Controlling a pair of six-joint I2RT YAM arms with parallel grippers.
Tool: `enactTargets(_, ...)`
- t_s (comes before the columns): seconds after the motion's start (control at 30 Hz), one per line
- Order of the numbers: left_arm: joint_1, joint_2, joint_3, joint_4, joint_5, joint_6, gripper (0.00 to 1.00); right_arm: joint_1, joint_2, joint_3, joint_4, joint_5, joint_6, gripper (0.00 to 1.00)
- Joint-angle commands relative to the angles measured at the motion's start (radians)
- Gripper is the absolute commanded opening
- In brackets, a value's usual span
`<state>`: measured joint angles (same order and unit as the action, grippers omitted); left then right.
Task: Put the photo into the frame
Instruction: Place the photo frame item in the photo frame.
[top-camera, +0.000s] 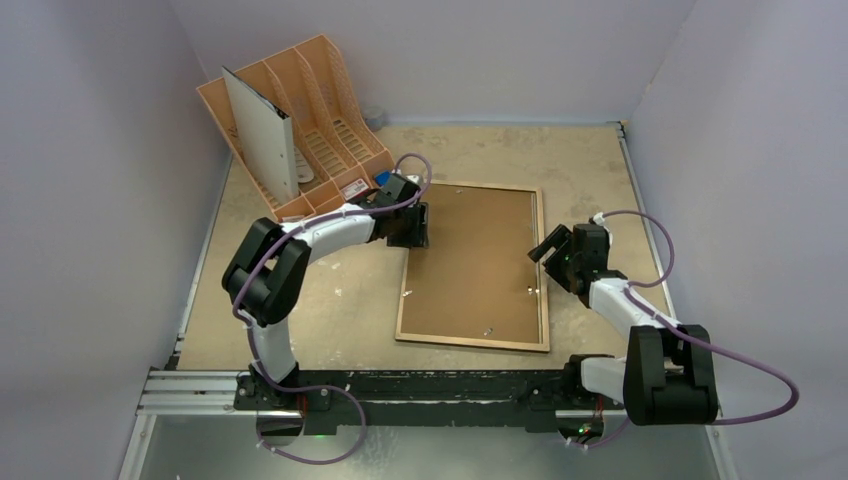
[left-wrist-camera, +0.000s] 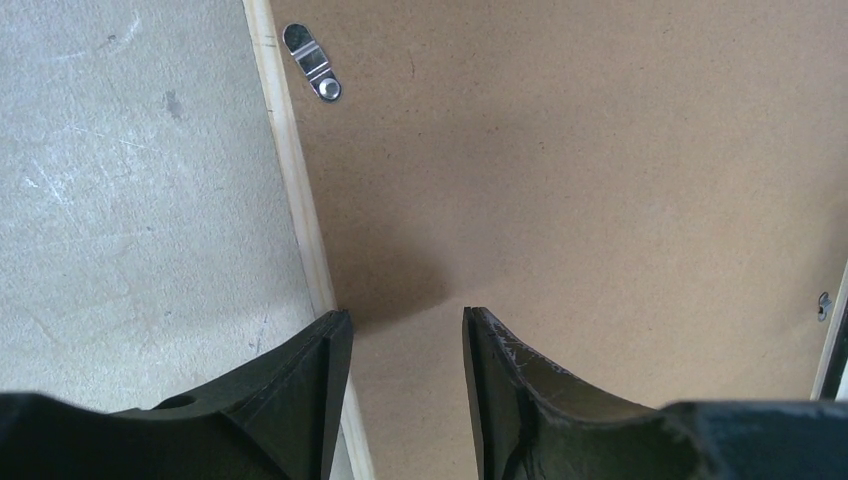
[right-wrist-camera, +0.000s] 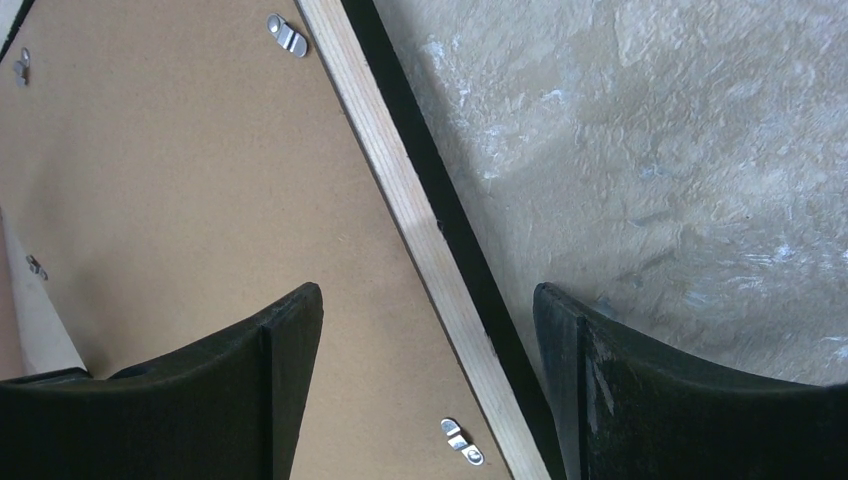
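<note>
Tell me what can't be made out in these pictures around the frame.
- Top view: the white sheet standing in the rack shows only a blank side, so whether it is the photo is unclear.
- Every view: the backing board fills the frame; anything beneath is hidden.
- Top view: the left gripper has its fingertips hidden by its own wrist.

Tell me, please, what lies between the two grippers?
The frame, brown backing board upward, spans the gap from left gripper to right gripper; top external view.
</note>
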<state>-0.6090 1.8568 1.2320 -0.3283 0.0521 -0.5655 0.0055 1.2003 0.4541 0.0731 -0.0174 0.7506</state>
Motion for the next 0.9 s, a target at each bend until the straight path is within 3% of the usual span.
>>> enactTargets(0.0, 0.000, 0.000, -0.017, 0.002, -0.049, -0.015, 0.49, -0.004, 0.012, -0.007, 0.014, 0.016, -0.013, 0.79)
enactTargets(0.63, 0.001, 0.033, -0.015, -0.023, -0.081, -0.056, 0.56, -0.004, 0.033, -0.017, 0.034, 0.001, -0.018, 0.79)
enactTargets(0.87, 0.000, 0.044, -0.049, 0.055, 0.056, -0.084, 0.53, -0.004, 0.059, -0.024, 0.065, -0.068, -0.031, 0.79)
